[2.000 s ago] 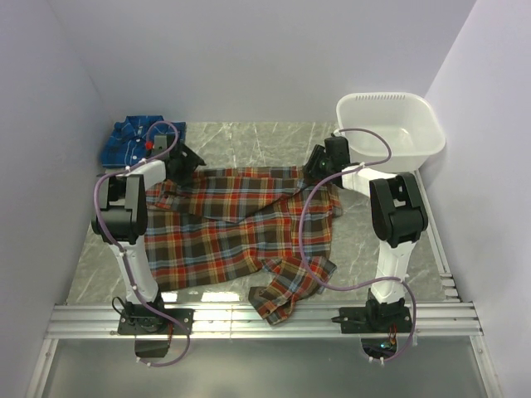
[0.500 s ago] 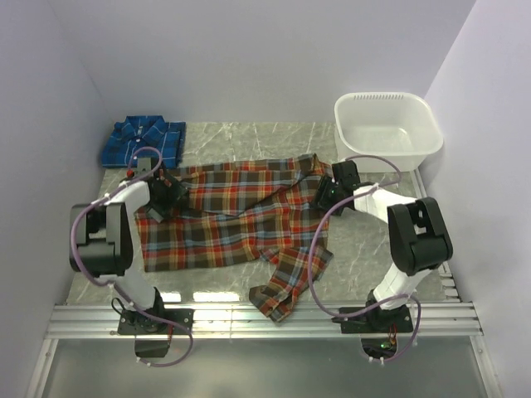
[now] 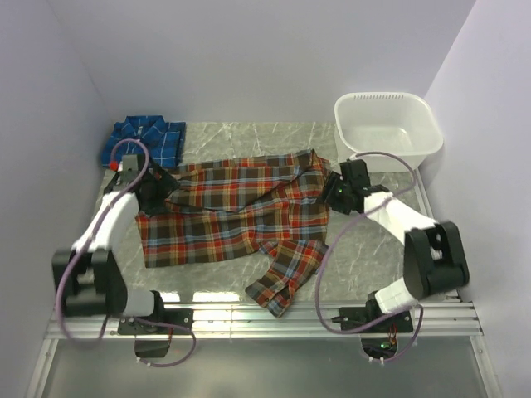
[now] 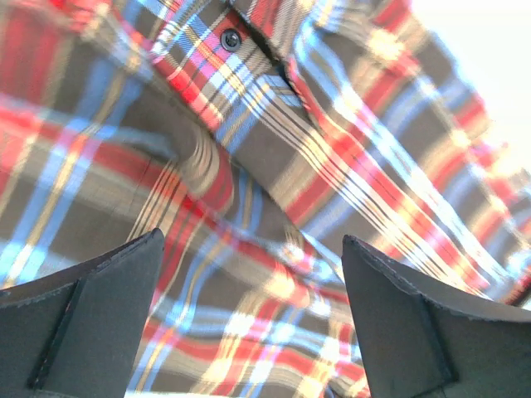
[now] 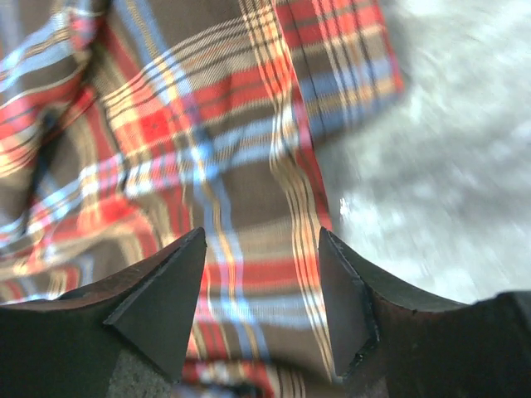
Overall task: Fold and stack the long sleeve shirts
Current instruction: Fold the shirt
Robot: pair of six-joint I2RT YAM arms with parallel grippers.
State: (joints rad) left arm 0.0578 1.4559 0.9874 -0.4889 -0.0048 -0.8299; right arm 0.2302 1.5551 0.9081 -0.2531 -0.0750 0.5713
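Observation:
A red-orange plaid shirt (image 3: 232, 214) lies spread out in the middle of the table, one sleeve (image 3: 284, 278) trailing toward the front rail. A blue plaid shirt (image 3: 143, 141) lies folded at the back left corner. My left gripper (image 3: 158, 189) is low over the red shirt's upper left edge; in its wrist view the gripper (image 4: 250, 239) stands wide open over the plaid cloth (image 4: 249, 141). My right gripper (image 3: 338, 189) is at the shirt's right edge. Seen from its own wrist, the right gripper (image 5: 261, 234) is open above the shirt's hem (image 5: 249, 166), nothing pinched.
A white plastic tub (image 3: 388, 128) stands at the back right, just behind the right gripper. Bare marble tabletop (image 5: 431, 166) lies right of the shirt's edge. A metal rail (image 3: 265, 319) runs along the front, with the sleeve's cuff (image 3: 267, 300) close to it.
Both arms have swung outward and higher, the left toward the left wall, the right toward the right. The red shirt now lies farther back, and its sleeve has shifted slightly.

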